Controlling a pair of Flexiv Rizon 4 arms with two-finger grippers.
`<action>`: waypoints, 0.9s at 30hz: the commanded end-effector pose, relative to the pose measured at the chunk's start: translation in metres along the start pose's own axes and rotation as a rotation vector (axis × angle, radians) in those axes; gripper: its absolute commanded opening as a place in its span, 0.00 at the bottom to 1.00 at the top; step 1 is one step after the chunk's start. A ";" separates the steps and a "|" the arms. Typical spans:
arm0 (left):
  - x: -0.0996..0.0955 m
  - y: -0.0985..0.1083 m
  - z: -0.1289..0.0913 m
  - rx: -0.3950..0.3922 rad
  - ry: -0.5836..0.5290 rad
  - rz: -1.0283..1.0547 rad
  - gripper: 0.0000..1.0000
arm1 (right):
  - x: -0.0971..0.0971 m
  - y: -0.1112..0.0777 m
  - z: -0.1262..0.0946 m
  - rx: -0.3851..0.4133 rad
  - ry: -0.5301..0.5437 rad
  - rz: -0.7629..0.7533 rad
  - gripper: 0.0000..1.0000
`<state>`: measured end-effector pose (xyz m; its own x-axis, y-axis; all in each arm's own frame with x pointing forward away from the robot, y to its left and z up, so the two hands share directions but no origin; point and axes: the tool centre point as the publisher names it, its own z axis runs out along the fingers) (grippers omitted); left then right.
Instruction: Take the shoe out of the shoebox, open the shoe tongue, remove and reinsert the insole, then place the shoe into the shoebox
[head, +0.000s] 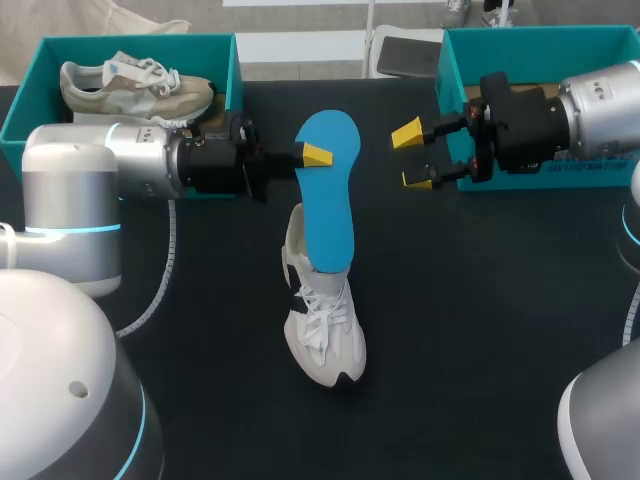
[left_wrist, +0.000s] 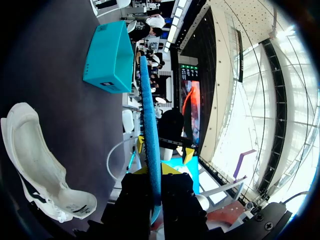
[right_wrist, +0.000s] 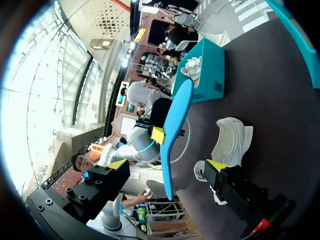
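- Table (head: 480, 330): dark surface carrying both boxes and the loose shoe.
- Left shoebox (head: 233, 75): at the far left corner, with a beige shoe (head: 135, 88) lying inside.
- Right shoebox (head: 447, 65): at the far right corner, largely hidden behind the right arm; contents cannot be confirmed.
- White shoe (head: 322, 325): out of its box, at mid-table, opening facing up. Nothing is holding it down.
- Blue insole (head: 328, 210): out of the shoe and raised over it. The wrist views show it in the air, apart from the shoe.
- Left gripper (head: 312, 155): pinching the insole at one edge near its wide end, so the long body hangs unsupported.
- Right gripper (head: 412, 157): fingers spread, holding nothing, just beside the insole's far edge.
- Risk, insole: judged the main hazard. An edge-only pinch on a flexible sheet may let it swing, bend or slip when lowered, so that it meets the shoe's collar and folds instead of sliding in.
- Risk, shoe: unrestrained, it could slide or tip under pressure from the insole during reinsertion.
- Risk, right gripper: closing in so near could knock the insole askew.
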<state>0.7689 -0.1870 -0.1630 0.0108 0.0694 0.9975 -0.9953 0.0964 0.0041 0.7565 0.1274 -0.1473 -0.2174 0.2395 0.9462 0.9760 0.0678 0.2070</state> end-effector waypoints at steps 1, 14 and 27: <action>0.000 0.001 0.000 0.001 -0.001 0.000 0.00 | -0.003 0.004 0.001 0.004 0.038 0.026 1.00; -0.007 -0.005 0.000 0.001 0.004 0.106 0.00 | -0.003 0.007 -0.001 -0.014 0.022 0.019 1.00; 0.007 -0.014 0.003 -0.072 0.133 0.785 0.00 | -0.003 0.007 -0.001 -0.014 0.022 0.019 1.00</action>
<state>0.7785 -0.1900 -0.1519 -0.4019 0.1903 0.8957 -0.9033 0.0779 -0.4219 0.7630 0.1241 -0.1487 -0.1992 0.2176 0.9555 0.9799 0.0495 0.1931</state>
